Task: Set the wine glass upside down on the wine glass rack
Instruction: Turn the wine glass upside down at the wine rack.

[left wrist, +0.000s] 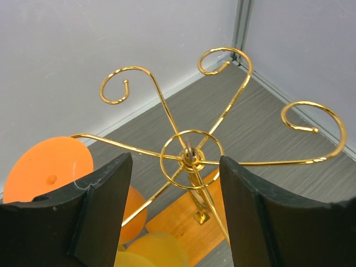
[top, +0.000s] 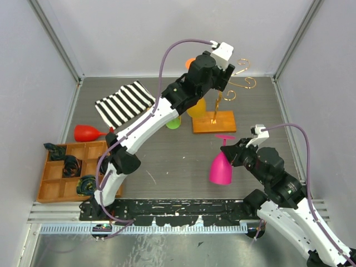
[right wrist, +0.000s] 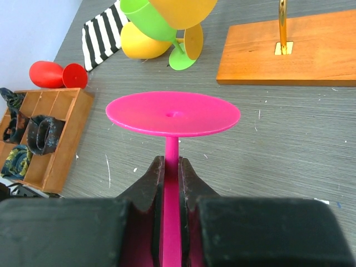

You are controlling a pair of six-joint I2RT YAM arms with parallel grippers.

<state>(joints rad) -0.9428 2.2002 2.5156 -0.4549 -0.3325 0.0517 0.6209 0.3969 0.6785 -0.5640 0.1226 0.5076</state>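
The right fingers (right wrist: 157, 177) pinch tight on the thin stem of the pink wine glass (right wrist: 172, 114), its flat round foot held out ahead of them. That wrist camera hides the bowl behind the fingers. Only the top view shows it, lying toward the near edge of the tabletop (top: 167, 161) while the foot points toward the rack (top: 214, 123). The glass is near the rack's wooden base but apart from it.

The left fingers (left wrist: 119, 186) stand well apart with nothing between them, above the crown of the rack. Its gold centre ring and curled wire arms show in the gap beyond them. From above, the left arm (top: 150, 119) reaches across the tabletop and covers much of the wire. The left wrist view lays out the curls more clearly, and shows the round foot of an orange glass (left wrist: 50, 167) beside one wire arm.

Yellow glasses (right wrist: 142, 41) and a green glass (right wrist: 147, 19) cluster just left of the rack's base. The right wrist camera sees them plainly, while from above the left arm half covers them.

Farther left on the tabletop lie a black-and-white striped cloth (top: 125, 103) and a red glass (top: 89, 133) on its side. Near them is a compartmented wooden tray (top: 61, 196) holding dark bundles (top: 70, 166) in some sections.
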